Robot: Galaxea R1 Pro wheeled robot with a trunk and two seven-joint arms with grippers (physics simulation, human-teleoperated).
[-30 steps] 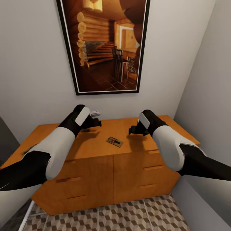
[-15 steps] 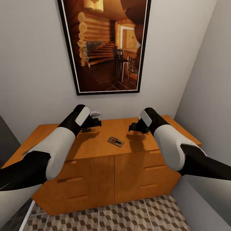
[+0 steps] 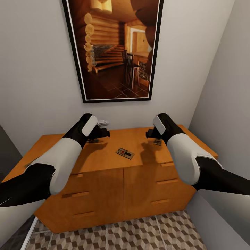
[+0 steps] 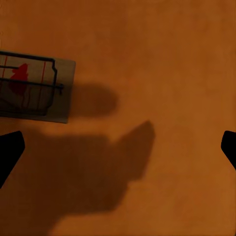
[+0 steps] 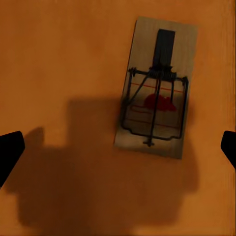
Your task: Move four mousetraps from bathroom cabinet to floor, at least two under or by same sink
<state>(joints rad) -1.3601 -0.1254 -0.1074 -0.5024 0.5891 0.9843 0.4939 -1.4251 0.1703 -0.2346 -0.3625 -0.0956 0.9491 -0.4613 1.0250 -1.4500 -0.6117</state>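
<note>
The right arm has swung outward and toward the wall since the earlier frames, carrying the right claw off the middle of the cabinet top to a spot above a mousetrap near the right rear; the left arm has not moved.

The cabinet, low and orange-brown, stands against the wall under a large framed picture, with the cube-patterned bathroom floor at its foot. On its top a mousetrap lies in the open between the two arms. A second one peeks out just beside the right claw, and the right wrist view looks straight down on it, lying between the two dark fingertips at the frame edges, so this claw is spread wide. The left claw hangs over the left rear of the top with its tips likewise wide apart, and another trap lies off to one side of its line.

The step in hand looks like picking the first traps off the cabinet. Next the right claw would need to descend straight over its trap and close across the narrow board. The left claw must first shift sideways to centre on its own.
</note>
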